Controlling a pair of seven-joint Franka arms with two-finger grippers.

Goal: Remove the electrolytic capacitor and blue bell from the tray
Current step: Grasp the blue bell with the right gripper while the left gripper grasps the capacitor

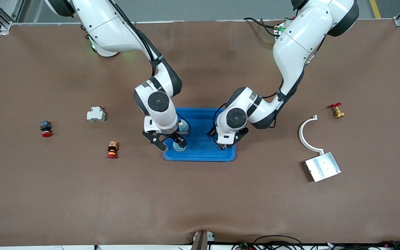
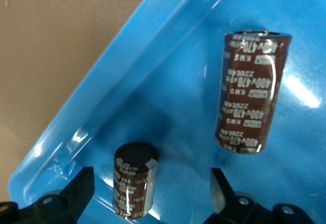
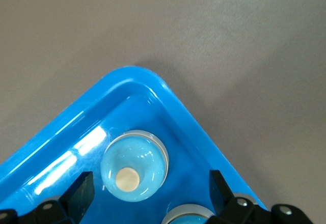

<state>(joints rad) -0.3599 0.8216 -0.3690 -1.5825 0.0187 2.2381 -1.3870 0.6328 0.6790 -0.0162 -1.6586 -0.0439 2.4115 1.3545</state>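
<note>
**Op:** I'm hovering both hands over the blue tray rn. Left hand is sitting low over the tray's end toward the left arm, fingers apart, nothing gripped yet. Right hand is over the tray's other end, fingers also spread wide, empty.

**Obs:** What's under each?

**Op:** Left wrist cam is showing two electrolytic capacitors lying in the tray: a small dark one sitting btwn the open fingers, and a bigger brown one near it, apart from it. Right wrist cam is showing a blue bell in the tray corner, pale button on top, w/ a second bell just beside it.

**Obs:** How are they going to handle?

**Op:** I'm guessing caps are light, stiff, w/ a glossy sleeve, so prob slippery and keen to roll. I'm thinking of pinching the small one across its barrel, mid-length. The bell dome is looking smooth and rounded; fingers could skid off, so I'd be gripping low, at the grey rim.

**Obs:** Room to work?

**Op:** Tray floor is shiny and the bell is sitting close to the raised wall, so clearance there is tight. Brown surface around the tray is looking flat, matte, w/ plenty of bare space nearer the front cam for setting things down.
</note>
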